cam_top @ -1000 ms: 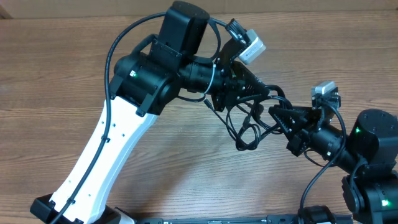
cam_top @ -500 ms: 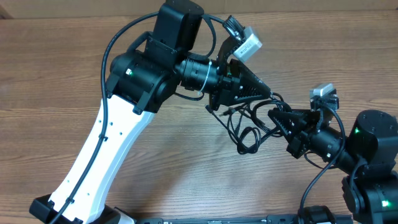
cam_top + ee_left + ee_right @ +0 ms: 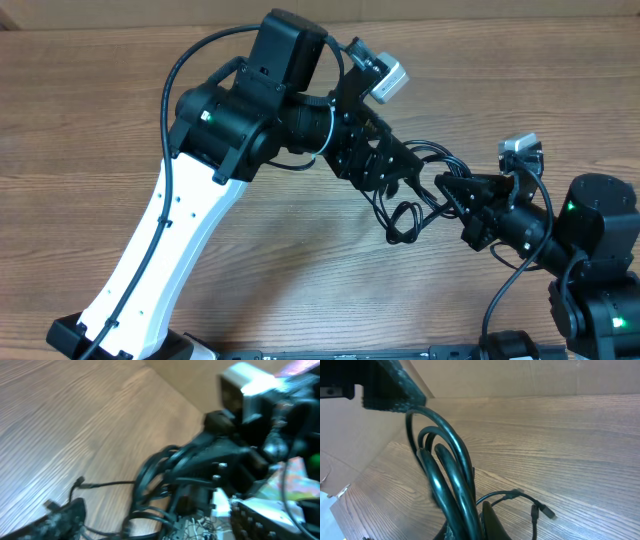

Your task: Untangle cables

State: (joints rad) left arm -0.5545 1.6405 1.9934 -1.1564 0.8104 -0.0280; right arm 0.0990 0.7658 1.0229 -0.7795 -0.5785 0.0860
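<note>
The cables [image 3: 405,213] are a knot of thin black loops hanging between my two grippers above the wooden table [image 3: 300,270]. My right gripper [image 3: 447,188] is shut on the cables; in the right wrist view several glossy strands [image 3: 451,472] rise from between its fingers [image 3: 492,520], and two small plug tips [image 3: 543,510] hang above the wood. My left gripper [image 3: 390,165] stands open just left of the knot. In the left wrist view its textured fingers [image 3: 62,521] are wide apart, with cable loops [image 3: 150,482] between them.
The left arm's large black and white body [image 3: 230,130] reaches across the table's middle. The right arm's base [image 3: 595,250] sits at the right edge. A cardboard wall [image 3: 530,377] bounds the far side. Bare wood lies left of and in front of the arms.
My left gripper has gone from shut to open, letting go of the cables, and has turned a little. My right gripper has stayed in place, still shut on the cables.
</note>
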